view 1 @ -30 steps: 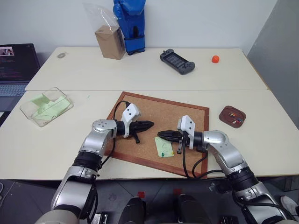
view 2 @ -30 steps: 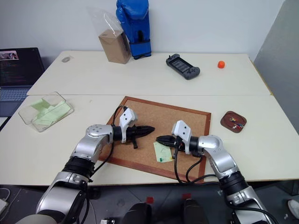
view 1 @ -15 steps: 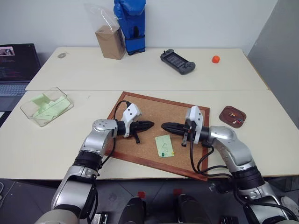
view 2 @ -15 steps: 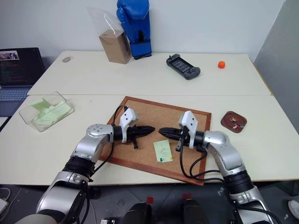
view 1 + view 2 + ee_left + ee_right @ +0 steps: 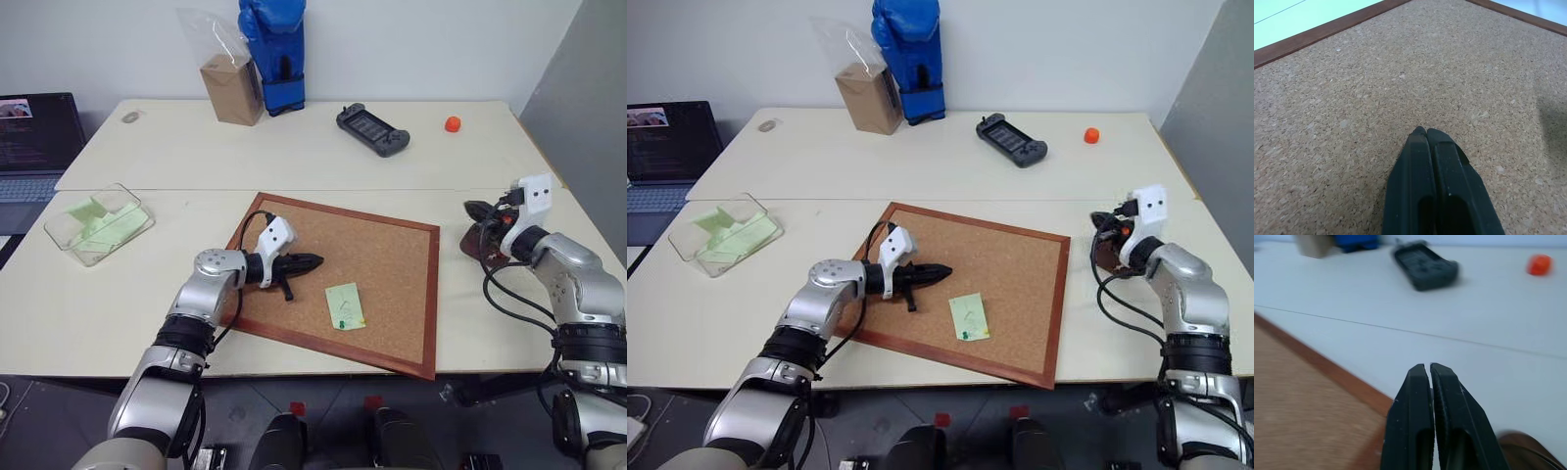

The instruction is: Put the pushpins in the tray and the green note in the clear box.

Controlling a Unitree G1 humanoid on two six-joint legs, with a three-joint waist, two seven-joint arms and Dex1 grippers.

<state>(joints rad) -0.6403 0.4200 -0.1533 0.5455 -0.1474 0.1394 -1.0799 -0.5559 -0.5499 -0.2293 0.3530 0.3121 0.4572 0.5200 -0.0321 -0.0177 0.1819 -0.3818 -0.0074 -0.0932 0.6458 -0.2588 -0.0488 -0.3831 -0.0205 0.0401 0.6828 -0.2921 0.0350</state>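
Observation:
The green note point(image 5: 344, 305) lies on the cork board point(image 5: 392, 257), with a tiny green pushpin point(image 5: 339, 324) at its near edge. My left gripper point(image 5: 318, 260) rests shut on the cork to the left of the note, empty point(image 5: 1425, 130). My right gripper point(image 5: 470, 208) is shut and hovers at the board's right edge, over the dark reddish tray point(image 5: 487, 247); no pin shows between its tips point(image 5: 1428, 367). The arm hides most of the tray. The clear box point(image 5: 98, 222) stands at the far left with green slips inside.
At the back of the table are a black game controller point(image 5: 372, 129), an orange cap point(image 5: 452, 123), a cardboard box point(image 5: 230, 88) and a blue boxing glove point(image 5: 271, 54). A laptop point(image 5: 34, 137) sits at the far left.
My right gripper swung from beside the green note, rightward across the cork board, to above the tray. The left gripper and the note stayed put.

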